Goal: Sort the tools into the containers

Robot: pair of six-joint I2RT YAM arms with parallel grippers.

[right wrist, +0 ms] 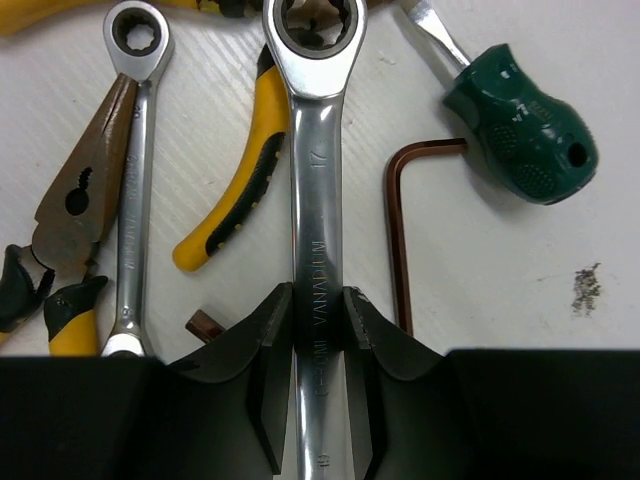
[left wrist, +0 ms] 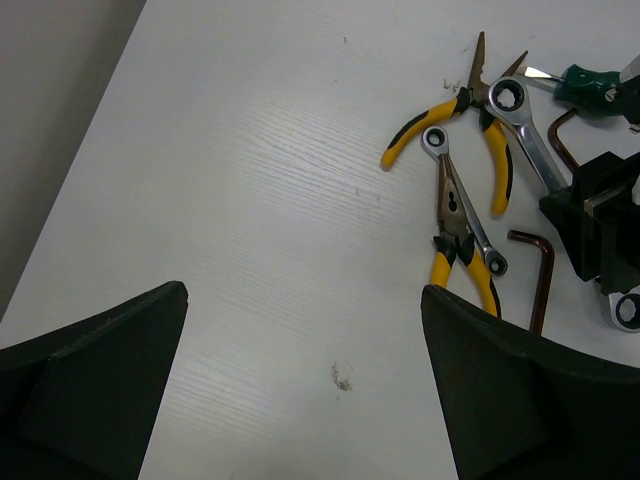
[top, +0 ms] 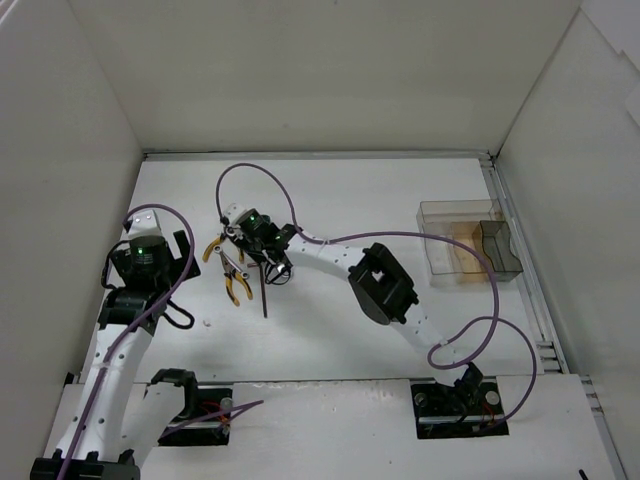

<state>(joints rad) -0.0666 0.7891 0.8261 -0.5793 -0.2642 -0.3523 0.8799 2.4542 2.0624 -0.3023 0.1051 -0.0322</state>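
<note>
Fingers [left wrist: 100, 370] of the left gripper [left wrist: 305, 300] stand wide apart in the left wrist view, holding nothing, over the white table [left wrist: 250, 200]. The tools [left wrist: 498, 180] lie up and to the right of this hand, past its right finger. They are long-nosed pliers [left wrist: 445, 115] with yellow handles, second pliers [left wrist: 455, 235] with a small wrench [left wrist: 462, 205] laid across them, a large wrench [left wrist: 525, 135], a green screwdriver [left wrist: 590, 85] and two brown hex keys [left wrist: 542, 275].

In the right wrist view the right gripper [right wrist: 318, 315] is closed on the shank of the large wrench, one finger pressed to each side. The ring end points away from the hand. The small wrench and second pliers lie to the left, and a yellow handle lies just beside the shank. One hex key is just to the right, the green screwdriver farther right.

From above, the tools sit left of centre on the table. The right gripper is down on them, and the left gripper is just to their left, apart from them. The containers [top: 445, 262] stand at the table's right edge, well apart from both hands.
</note>
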